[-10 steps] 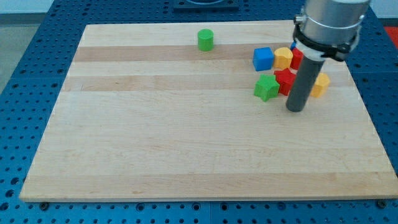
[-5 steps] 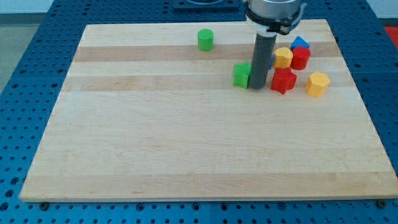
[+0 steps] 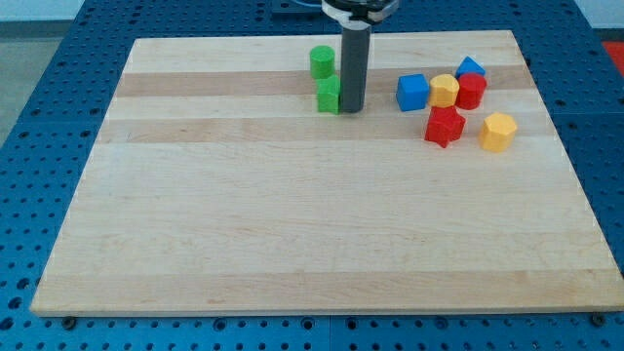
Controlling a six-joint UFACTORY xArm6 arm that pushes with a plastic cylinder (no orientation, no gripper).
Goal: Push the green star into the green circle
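Note:
The green star (image 3: 329,95) lies near the top middle of the wooden board, just below the green circle (image 3: 322,61), with a small gap or light contact between them. My tip (image 3: 351,107) stands against the star's right side. The rod rises straight up and out of the view's top.
At the view's upper right lies a cluster: a blue cube (image 3: 412,92), a yellow block (image 3: 445,90), a red block (image 3: 472,91), a small blue block (image 3: 470,66) behind it, a red star (image 3: 444,126) and a yellow hexagon (image 3: 498,131).
My tip has swept left and upward across the board, pushing the green star from beside the cluster to just below the green circle. The blue cube shows again.

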